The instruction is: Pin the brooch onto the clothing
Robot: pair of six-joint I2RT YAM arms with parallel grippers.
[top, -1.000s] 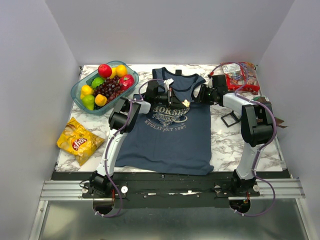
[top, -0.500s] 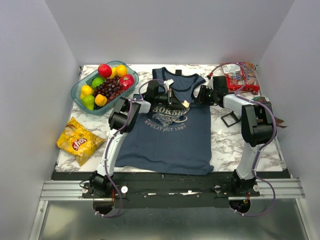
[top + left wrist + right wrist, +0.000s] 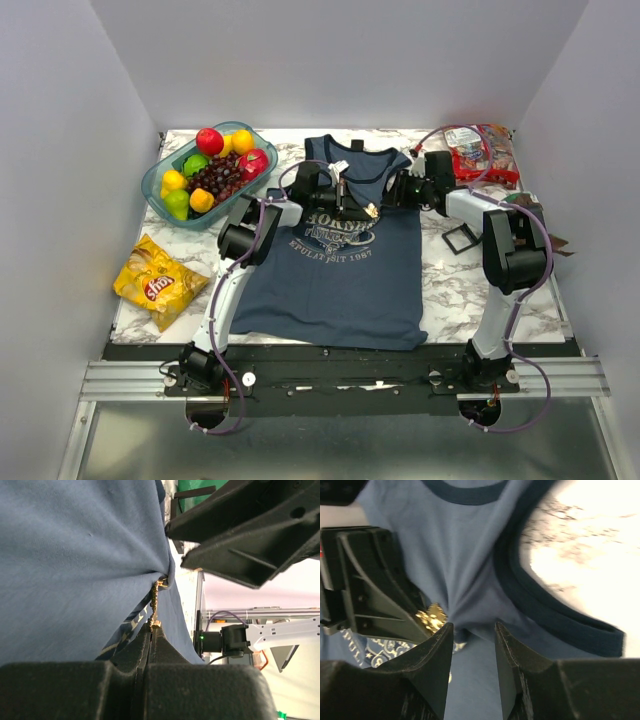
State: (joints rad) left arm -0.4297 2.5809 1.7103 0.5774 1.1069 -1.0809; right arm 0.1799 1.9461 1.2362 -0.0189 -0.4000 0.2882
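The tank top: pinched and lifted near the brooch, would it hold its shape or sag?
Probably sag: the tank top gathers into soft folds where the brooch tugs it. It lies thin and flat on the marble table, so a push would likely bunch or slide it.

White-linked left arm (image 3: 222,295) and right arm (image 3: 495,320), black joints, looping purple cables

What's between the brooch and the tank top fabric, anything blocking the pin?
Nothing visible. The left gripper is shut on the brooch, whose far end meets a pucker in the tank top. The right gripper, jaws apart, sits beside that pucker, not between brooch and fabric.
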